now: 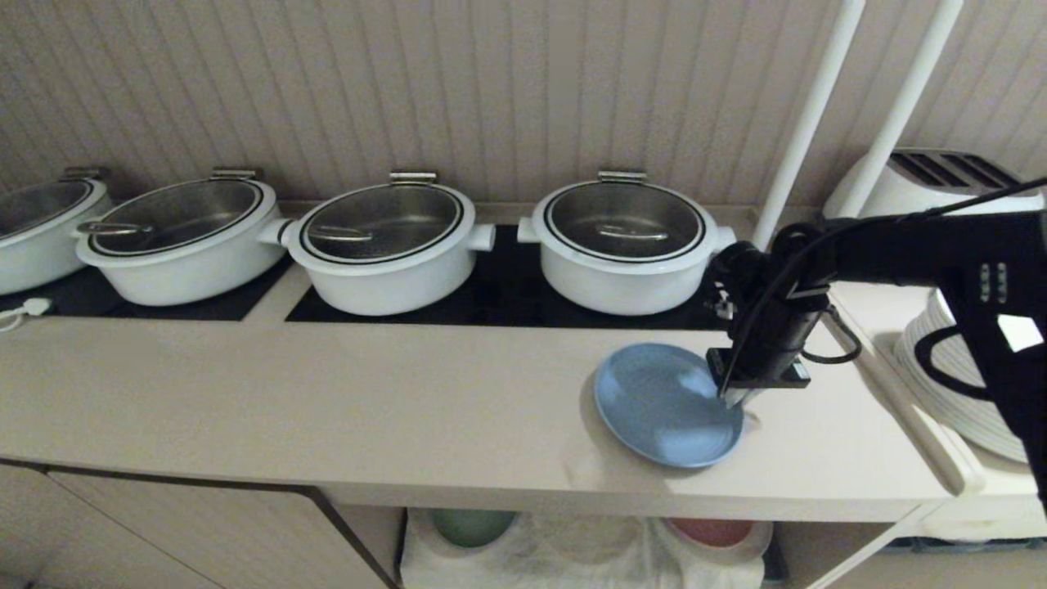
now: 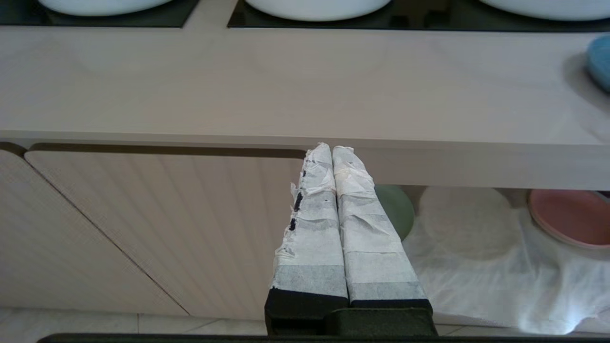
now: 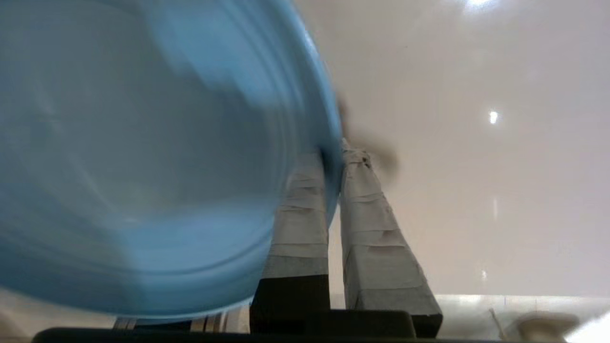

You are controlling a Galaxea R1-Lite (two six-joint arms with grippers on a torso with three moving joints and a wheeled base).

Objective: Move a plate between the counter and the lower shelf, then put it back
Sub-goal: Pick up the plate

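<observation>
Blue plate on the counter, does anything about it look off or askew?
Yes. The plate looks tilted on the counter, its right edge raised: the right gripper has its fingers shut on that rim, one each side. No spill or damage shows.

Kitchen or catering setting: beige tabletop [image 1: 327, 393] with black cooktop panels [image 1: 507, 303], four white lidded pots [image 1: 380, 258] in a row, stacked plates [image 1: 957, 384] (at right).

Light blue round plate [image 1: 664, 402] tilted on beige counter [image 1: 327, 393] near front edge, right side; lower shelf [image 1: 589, 548] beneath holds rumpled white cloth.
</observation>
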